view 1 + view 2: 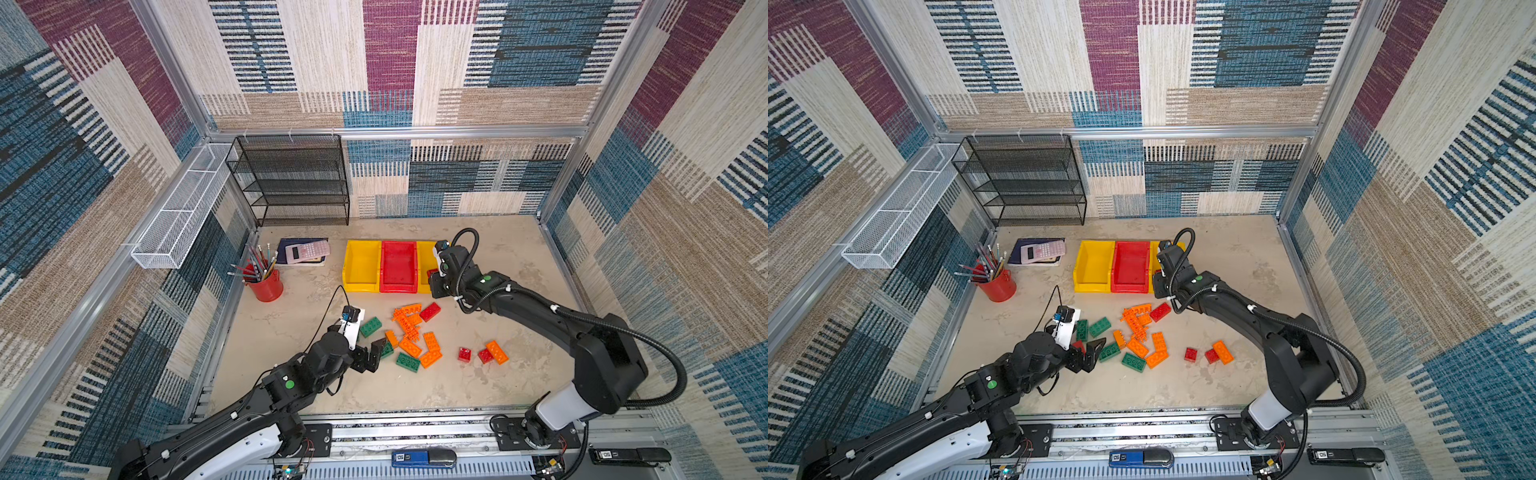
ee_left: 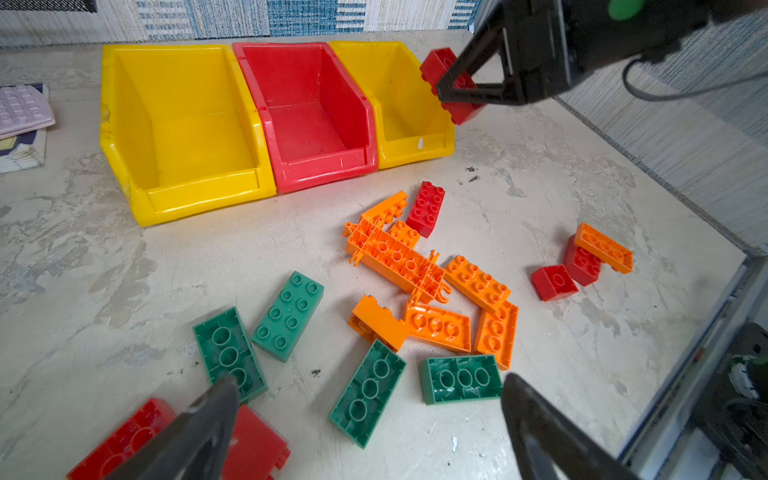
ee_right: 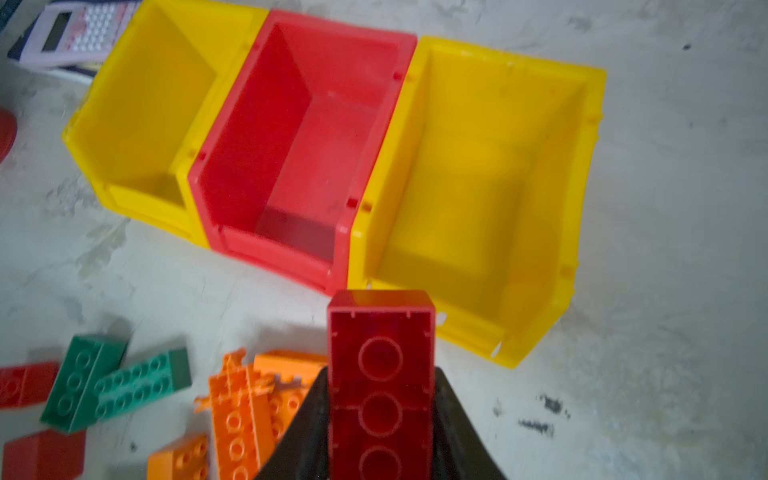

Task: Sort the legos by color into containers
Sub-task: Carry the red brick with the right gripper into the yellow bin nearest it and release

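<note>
Right tool (image 3: 381,386) clamped on red brick (image 3: 380,301) by its long sides, yellow bin (image 3: 540,332) just ahead: likely light, stiff, slick plastic; flat flanks grip best. Left tool (image 2: 370,388) spread wide, empty.

Red lego (image 3: 381,386), hollow underside visible, in right gripper (image 3: 381,372) near yellow container (image 3: 582,174).

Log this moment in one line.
right gripper: shut on red brick, at front of yellow bin | left gripper: open over legos

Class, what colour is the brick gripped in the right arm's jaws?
Red; the brick shows best in the right wrist view.
</note>
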Controlling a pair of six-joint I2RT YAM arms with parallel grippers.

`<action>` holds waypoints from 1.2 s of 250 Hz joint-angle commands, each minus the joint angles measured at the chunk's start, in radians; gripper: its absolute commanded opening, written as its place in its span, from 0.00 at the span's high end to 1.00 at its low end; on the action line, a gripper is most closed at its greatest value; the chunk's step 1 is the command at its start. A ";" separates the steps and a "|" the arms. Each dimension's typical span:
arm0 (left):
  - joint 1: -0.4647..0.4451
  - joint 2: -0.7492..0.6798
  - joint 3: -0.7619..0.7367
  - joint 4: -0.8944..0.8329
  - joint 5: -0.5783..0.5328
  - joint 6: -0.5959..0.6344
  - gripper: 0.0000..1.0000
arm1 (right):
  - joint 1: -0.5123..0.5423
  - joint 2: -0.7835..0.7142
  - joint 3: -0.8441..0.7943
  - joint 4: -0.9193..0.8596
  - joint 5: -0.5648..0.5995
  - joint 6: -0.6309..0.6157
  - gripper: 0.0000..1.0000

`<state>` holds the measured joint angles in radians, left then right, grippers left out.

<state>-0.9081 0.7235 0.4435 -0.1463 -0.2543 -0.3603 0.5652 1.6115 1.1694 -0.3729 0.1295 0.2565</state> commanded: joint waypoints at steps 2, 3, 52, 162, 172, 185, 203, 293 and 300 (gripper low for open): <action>0.002 0.037 0.031 0.072 0.019 0.036 0.01 | -0.033 0.113 0.110 0.026 0.021 -0.020 0.67; 0.002 0.039 0.033 0.073 0.019 0.036 0.01 | -0.034 0.118 0.115 0.026 0.020 -0.020 0.67; 0.005 0.087 0.064 0.088 0.023 0.050 0.01 | -0.093 0.308 0.278 0.021 0.040 0.010 0.67; 0.006 0.042 0.037 0.097 0.009 0.050 0.01 | -0.087 0.229 0.244 0.007 0.034 0.061 0.25; 0.005 0.037 0.027 0.107 0.011 0.043 0.01 | -0.069 0.188 0.210 -0.003 0.048 0.071 0.25; 0.005 0.028 0.013 0.118 0.015 0.035 0.01 | -0.043 0.133 0.163 -0.021 0.070 0.094 0.24; 0.005 0.013 -0.002 0.127 0.021 0.025 0.01 | -0.015 0.067 0.085 -0.049 0.075 0.150 0.22; 0.005 -0.050 -0.078 0.144 0.062 -0.020 0.01 | 0.046 -0.126 -0.296 0.010 0.054 0.470 0.22; 0.006 -0.052 -0.080 0.143 0.066 -0.023 0.01 | 0.050 -0.124 -0.298 0.016 0.055 0.480 0.22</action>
<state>-0.9031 0.6804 0.3733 -0.0349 -0.2211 -0.3576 0.6041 1.4963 0.8944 -0.4000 0.1753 0.6128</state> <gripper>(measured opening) 0.989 0.780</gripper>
